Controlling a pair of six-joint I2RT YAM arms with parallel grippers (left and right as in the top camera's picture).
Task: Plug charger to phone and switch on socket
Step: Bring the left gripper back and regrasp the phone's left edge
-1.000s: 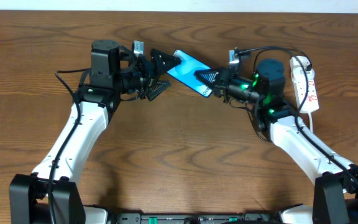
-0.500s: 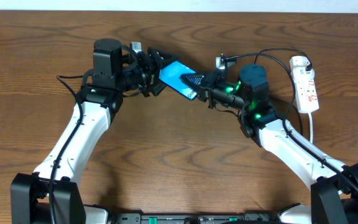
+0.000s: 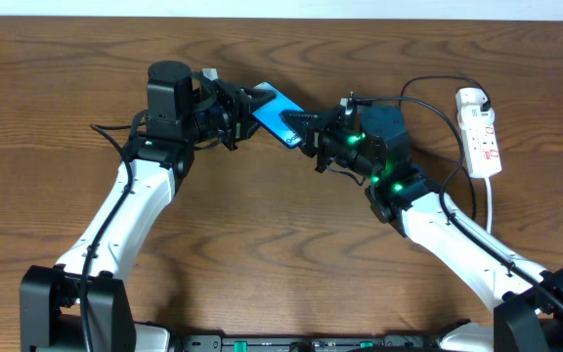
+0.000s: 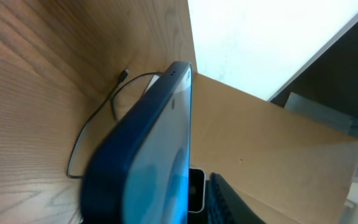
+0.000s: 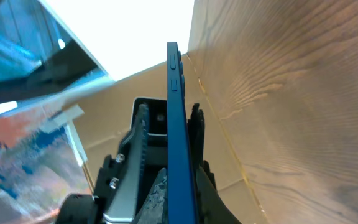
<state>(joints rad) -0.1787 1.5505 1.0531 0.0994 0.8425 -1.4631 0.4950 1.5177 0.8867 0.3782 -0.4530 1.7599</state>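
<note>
The phone (image 3: 274,110), blue-screened, hangs above the table between both arms. My right gripper (image 3: 306,132) is shut on its right end; in the right wrist view the phone (image 5: 178,112) runs edge-on out of that gripper (image 5: 180,199). My left gripper (image 3: 245,110) straddles the other end with narrowed jaws, and one finger (image 5: 143,127) still stands apart from the phone. The left wrist view is partly filled by the phone (image 4: 148,162). Beyond it the charger (image 4: 92,130) lies on the wood, its small plug (image 4: 124,75) free. The socket (image 3: 481,132) lies at the far right.
A thin black cable (image 3: 428,83) arcs from behind the right arm toward the socket. The socket's white cord (image 3: 491,196) runs toward the table's front along the right arm. A pale wall edge (image 3: 281,8) borders the table's far side.
The right arm has carried the phone leftward into the left gripper. The left jaws have narrowed from wide open to close around the phone's end.
</note>
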